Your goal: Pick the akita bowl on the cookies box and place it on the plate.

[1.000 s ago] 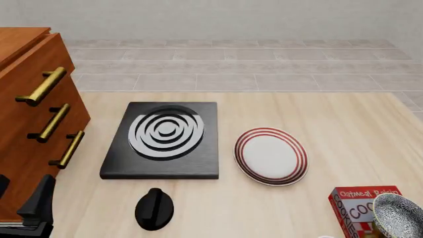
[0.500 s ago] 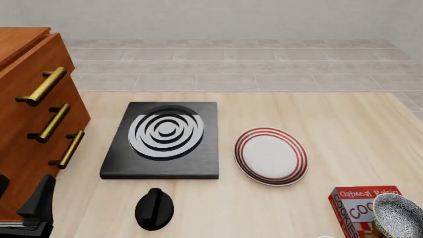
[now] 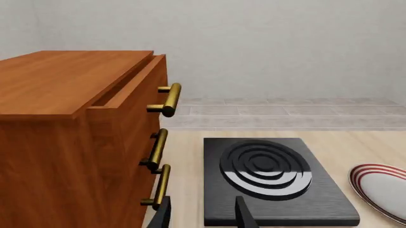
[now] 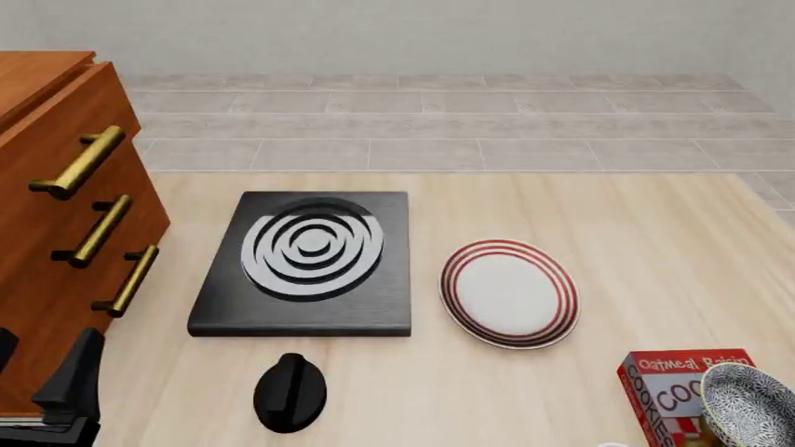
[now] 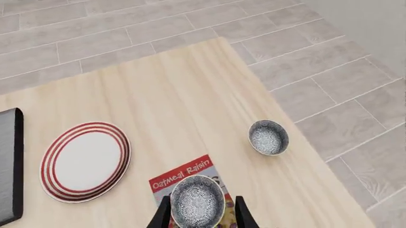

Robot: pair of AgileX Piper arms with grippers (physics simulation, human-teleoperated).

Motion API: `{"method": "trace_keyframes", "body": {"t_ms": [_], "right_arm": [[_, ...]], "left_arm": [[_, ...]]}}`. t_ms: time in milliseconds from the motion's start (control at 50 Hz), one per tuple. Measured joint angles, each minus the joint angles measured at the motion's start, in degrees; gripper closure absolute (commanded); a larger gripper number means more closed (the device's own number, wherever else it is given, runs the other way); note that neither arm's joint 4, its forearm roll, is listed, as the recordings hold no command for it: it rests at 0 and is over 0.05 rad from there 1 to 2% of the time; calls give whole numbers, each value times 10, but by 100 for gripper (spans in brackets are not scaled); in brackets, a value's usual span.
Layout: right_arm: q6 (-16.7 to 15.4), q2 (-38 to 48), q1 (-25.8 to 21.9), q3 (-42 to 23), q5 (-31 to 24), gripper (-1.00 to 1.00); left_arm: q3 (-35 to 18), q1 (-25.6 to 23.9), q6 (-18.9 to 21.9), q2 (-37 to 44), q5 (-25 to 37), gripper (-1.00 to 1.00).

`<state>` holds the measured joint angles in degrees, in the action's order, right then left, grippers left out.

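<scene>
The akita bowl (image 5: 197, 199), small and speckled black and white, sits on the red cookies box (image 5: 190, 172) near the table's front right corner; both also show in the front view, the bowl (image 4: 749, 405) on the box (image 4: 677, 391). My right gripper (image 5: 201, 214) is open, and its fingers frame the bowl without touching it. The plate (image 4: 509, 293), white with red rings, lies flat mid-table, left of the box. My left gripper (image 3: 203, 216) is open and holds nothing, low at the front left beside the cabinet.
A second speckled bowl (image 5: 268, 137) stands on the table near its right edge. A black burner slab (image 4: 304, 261) lies left of the plate, with a black rounded object (image 4: 289, 391) in front of it. A wooden cabinet (image 4: 62, 233) with brass handles fills the left side.
</scene>
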<state>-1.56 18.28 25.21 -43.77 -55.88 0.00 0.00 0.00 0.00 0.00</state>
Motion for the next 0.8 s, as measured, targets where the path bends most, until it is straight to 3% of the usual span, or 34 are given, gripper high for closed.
{"method": "trace_keyframes", "body": {"t_ms": [800], "right_arm": [[8, 19, 63, 96, 83, -100]], "left_arm": [[0, 0, 0, 0, 0, -100]]}}
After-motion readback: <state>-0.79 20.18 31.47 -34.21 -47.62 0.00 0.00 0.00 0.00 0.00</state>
